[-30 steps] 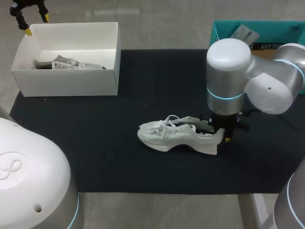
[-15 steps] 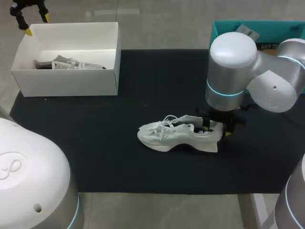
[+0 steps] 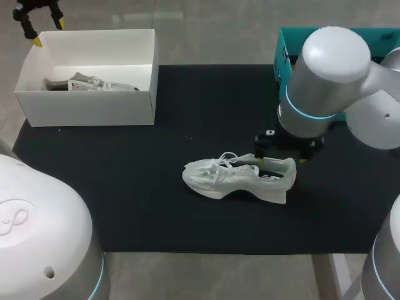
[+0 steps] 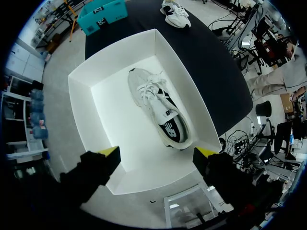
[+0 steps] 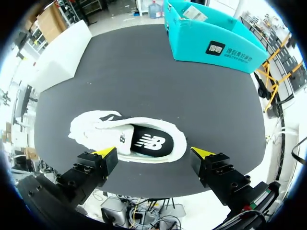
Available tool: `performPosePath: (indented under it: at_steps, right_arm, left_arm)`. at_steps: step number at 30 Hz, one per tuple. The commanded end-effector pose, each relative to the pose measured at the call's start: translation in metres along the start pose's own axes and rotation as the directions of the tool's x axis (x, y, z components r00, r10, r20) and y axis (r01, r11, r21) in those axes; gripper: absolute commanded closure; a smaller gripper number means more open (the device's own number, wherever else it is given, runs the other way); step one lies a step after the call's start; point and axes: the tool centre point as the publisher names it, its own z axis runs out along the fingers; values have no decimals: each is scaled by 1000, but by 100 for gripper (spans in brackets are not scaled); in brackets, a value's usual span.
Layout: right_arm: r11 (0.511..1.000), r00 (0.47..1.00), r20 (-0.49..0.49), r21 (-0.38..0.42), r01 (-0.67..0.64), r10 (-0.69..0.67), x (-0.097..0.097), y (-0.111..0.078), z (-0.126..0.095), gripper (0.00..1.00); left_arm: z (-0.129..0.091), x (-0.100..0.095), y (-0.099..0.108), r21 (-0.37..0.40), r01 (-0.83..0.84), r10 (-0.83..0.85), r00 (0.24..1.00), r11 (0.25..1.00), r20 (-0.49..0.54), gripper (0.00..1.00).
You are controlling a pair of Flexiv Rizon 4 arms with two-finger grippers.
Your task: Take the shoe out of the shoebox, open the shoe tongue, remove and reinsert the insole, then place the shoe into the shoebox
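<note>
A white shoe [image 3: 237, 177] lies on its sole on the black mat [image 3: 125, 187], toe to the left, with its dark insole [image 5: 149, 142] showing inside the heel opening. My right gripper [image 3: 281, 156] hangs open just above the heel; in the right wrist view the yellow tips [image 5: 153, 153] stand either side of the shoe [image 5: 127, 136], apart from it. The white shoebox [image 3: 87, 106] at the back left holds a second white shoe [image 4: 160, 112]. My left gripper [image 3: 47, 28] is open and high over the box's far left corner, its fingers [image 4: 109, 152] empty.
A teal box [image 3: 340, 40] stands at the mat's back right corner, close behind my right arm. The mat's middle and front lie bare between the shoebox [image 5: 60, 52] and the shoe.
My right gripper has opened and lifted away from the shoe's heel, shifting slightly toward the back of the mat. The shoe nudged a little to the right. The left arm stayed still.
</note>
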Motion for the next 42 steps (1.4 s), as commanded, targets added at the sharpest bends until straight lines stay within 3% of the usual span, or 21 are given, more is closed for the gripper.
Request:
performPosePath:
  at_steps: [1, 17, 19, 22, 23, 25, 26, 27, 28, 42]
  right_arm:
    - [983, 983, 93, -80, 165, -157, -11, -4, -11, 0]
    - [983, 983, 93, -80, 165, -157, -11, -4, -11, 0]
    - [928, 939, 75, -147, 344, -336, -11, 7, -14, 0]
    - [741, 780, 44, -280, 610, -625, -6, 18, -21, 0]
    - [648, 695, 29, -335, 684, -719, -5, 19, -24, 0]
    - [412, 472, 4, -482, 774, -882, -3, 17, -30, 0]
    - [247, 311, 48, -501, 830, -949, -1, 12, -34, 0]
    - [150, 210, 70, -491, 858, -975, 0, 7, -36, 0]
    - [125, 185, 74, -498, 858, -980, 0, 7, -36, 0]
    - [125, 185, 74, -498, 858, -980, 0, 7, -36, 0]
  left_arm:
    - [0, 1, 0, -2, -1, 1, 1000, 1000, -1, 0]
    - [0, 1, 0, -2, -1, 1, 1000, 1000, -1, 0]
    - [0, 1, 0, -2, -1, 1, 1000, 1000, -1, 0]
    - [0, 1, 0, -2, -1, 1, 1000, 1000, -1, 0]
    - [0, 1, 0, -2, -1, 1, 1000, 1000, -1, 0]
    - [0, 1, 0, -2, -1, 1, 1000, 1000, -1, 0]
    - [0, 1, 0, -2, -1, 1, 1000, 1000, -1, 0]
    - [0, 1, 0, -2, -1, 1, 1000, 1000, -1, 0]
    - [0, 1, 0, -2, -1, 1, 1000, 1000, -1, 0]
    - [0, 1, 0, -2, -1, 1, 1000, 1000, -1, 0]
